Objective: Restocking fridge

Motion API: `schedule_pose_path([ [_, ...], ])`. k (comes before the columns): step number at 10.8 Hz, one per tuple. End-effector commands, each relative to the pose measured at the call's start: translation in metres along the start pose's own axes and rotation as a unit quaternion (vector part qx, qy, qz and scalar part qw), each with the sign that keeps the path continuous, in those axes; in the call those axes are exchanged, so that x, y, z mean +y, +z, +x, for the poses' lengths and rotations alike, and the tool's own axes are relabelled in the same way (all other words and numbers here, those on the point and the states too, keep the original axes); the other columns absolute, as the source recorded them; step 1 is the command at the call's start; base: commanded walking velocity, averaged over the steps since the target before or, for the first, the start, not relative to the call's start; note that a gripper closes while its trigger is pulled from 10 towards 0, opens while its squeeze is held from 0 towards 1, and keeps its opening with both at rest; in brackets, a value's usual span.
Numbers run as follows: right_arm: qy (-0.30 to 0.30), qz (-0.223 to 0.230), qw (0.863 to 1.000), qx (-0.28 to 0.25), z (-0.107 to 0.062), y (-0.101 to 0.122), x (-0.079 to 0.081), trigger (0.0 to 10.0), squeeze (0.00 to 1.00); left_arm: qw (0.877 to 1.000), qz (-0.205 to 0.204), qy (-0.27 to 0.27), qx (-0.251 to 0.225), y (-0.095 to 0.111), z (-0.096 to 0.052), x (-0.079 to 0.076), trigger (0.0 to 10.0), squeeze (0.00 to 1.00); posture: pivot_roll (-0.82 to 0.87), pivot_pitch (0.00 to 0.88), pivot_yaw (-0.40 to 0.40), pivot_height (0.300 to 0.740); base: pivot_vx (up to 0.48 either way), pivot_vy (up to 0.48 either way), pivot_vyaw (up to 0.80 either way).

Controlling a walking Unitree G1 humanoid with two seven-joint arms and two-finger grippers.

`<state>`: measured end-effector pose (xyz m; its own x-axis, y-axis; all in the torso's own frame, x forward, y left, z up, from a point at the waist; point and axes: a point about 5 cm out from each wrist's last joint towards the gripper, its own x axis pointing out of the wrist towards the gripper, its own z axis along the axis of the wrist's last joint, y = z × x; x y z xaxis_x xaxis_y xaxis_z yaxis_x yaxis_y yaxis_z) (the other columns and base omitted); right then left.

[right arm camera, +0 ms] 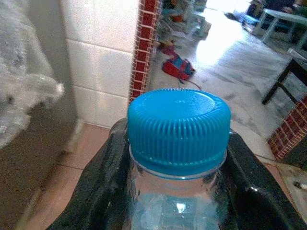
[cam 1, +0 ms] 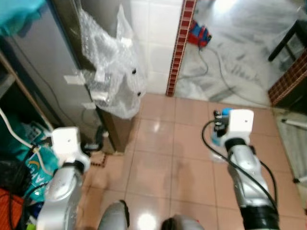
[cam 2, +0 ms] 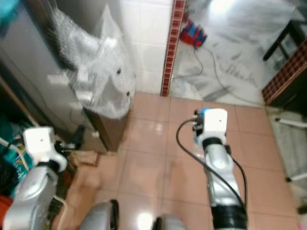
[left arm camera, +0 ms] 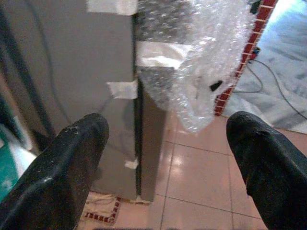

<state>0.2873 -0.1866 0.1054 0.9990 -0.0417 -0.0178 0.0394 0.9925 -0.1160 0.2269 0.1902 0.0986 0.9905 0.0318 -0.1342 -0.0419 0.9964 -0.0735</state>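
Your right gripper (right arm camera: 177, 191) has its two black fingers (right arm camera: 96, 191) clamped on the clear, blue-capped plastic bottle (right arm camera: 178, 129). Your left gripper (left arm camera: 168, 158) is raised, black fingers (left arm camera: 62, 172) spread wide apart, holding nothing.

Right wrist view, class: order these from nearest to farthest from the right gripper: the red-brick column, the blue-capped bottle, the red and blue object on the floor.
1. Blue-capped bottle, held between the right gripper fingers.
2. Red-brick column, just beyond the cap, beside the white tiled wall.
3. Red and blue object, on the grey floor past the column.
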Motion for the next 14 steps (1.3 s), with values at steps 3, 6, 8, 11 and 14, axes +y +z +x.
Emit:
schedule_pose_path([
  [3,0.0,0.003,1.0,-0.005,-0.0002,0.0019,-0.0007,10.0,0.0,1.0,-0.008,0.013,-0.017,0.0059,0.0029,0.0027,10.0,0.0,0.1,0.109,-0.055,0.74,0.087,0.0,0.0],
  [6,0.005,-0.002,1.0,-0.008,-0.0009,0.0029,-0.0012,10.0,0.0,1.0,-0.001,0.013,-0.027,0.0068,0.0041,0.0035,10.0,0.0,0.1,0.106,-0.053,0.74,0.192,0.0,0.0],
  [8,0.006,-0.001,1.0,-0.009,-0.0006,0.0032,-0.0017,10.0,0.0,1.0,-0.001,0.008,-0.03,0.0078,0.0041,0.0008,10.0,0.0,0.1,0.106,-0.053,0.74,0.296,0.0,0.0],
  [11,0.016,-0.002,1.0,-0.014,-0.0013,0.0043,0.0007,10.0,0.0,0.999,-0.002,0.009,-0.031,0.0077,0.0037,0.0008,10.0,0.0,0.1,0.104,-0.055,0.74,0.085,0.0,0.0],
  [14,0.019,-0.007,1.0,-0.016,0.0003,0.0037,0.0002,10.0,0.0,0.998,0.02,0.055,-0.039,0.0085,0.0063,0.0058,10.0,0.0,0.1,0.095,-0.056,0.74,0.0,0.0,0.0],
])
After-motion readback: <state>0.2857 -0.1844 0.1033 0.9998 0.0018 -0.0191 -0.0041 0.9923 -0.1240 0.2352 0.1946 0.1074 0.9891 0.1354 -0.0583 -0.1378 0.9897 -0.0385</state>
